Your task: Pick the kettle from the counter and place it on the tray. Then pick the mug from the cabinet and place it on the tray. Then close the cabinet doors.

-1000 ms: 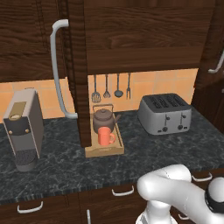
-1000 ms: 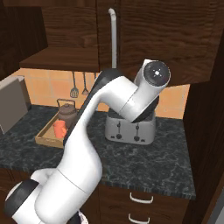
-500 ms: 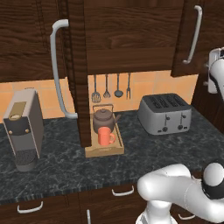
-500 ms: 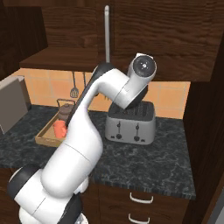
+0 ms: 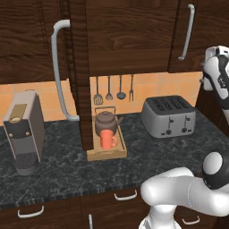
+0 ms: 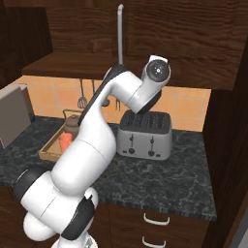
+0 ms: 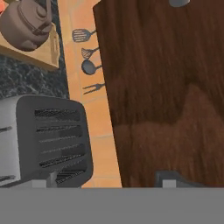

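The dark kettle and the orange-red mug both stand on the wooden tray on the counter. From the right they show again as kettle, mug and tray. The cabinet is open inside. Its left door stands edge-on and wide open. The right door is all but shut, its bar handle at the upper right. My gripper is open, close against that door's brown panel. Kettle and tray lie far off in the hand view.
A silver toaster sits right of the tray, below my arm. A coffee machine stands at the counter's left end. Utensils hang on the orange tiled wall. Drawers run under the counter.
The right door has swung inward toward the cabinet, its handle shifting left. My arm's upper joint moved left and up with it. Kettle, mug and tray stayed put.
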Robot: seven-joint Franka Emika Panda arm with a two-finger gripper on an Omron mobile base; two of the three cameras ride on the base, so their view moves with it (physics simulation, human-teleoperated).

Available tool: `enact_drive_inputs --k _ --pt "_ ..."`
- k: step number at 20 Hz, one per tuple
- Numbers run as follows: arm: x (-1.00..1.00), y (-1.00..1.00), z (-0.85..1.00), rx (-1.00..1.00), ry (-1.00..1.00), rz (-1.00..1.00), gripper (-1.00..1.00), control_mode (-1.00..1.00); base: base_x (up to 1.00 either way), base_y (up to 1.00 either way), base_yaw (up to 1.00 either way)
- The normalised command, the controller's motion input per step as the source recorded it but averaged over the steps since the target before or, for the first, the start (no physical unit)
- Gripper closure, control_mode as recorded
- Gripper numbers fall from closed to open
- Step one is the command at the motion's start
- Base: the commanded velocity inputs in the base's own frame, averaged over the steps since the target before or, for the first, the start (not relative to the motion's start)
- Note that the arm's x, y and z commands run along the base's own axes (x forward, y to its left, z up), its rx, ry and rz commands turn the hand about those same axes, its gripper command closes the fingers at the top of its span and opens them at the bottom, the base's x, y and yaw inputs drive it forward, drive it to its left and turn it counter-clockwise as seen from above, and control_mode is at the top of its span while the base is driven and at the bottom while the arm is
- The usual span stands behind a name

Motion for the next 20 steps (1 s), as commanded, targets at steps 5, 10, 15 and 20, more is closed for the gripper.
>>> enact_drive_inputs --k 5,10,15,20 --pt "0.87 0.14 -0.35 0.00 -0.12 0.00 -1.00 -1.00 0.00 0.00 0.00" --pt "0.58 0.31 -0.66 0.00 0.01 0.00 -1.00 -1.00 0.00 0.00 0.00" --pt "-0.14 0.56 -0.59 0.00 0.06 0.00 -1.00 -1.00 0.00 0.00 0.00" --pt "-0.58 0.31 -0.22 0.00 0.04 0.00 -1.00 -1.00 0.00 0.00 0.00"
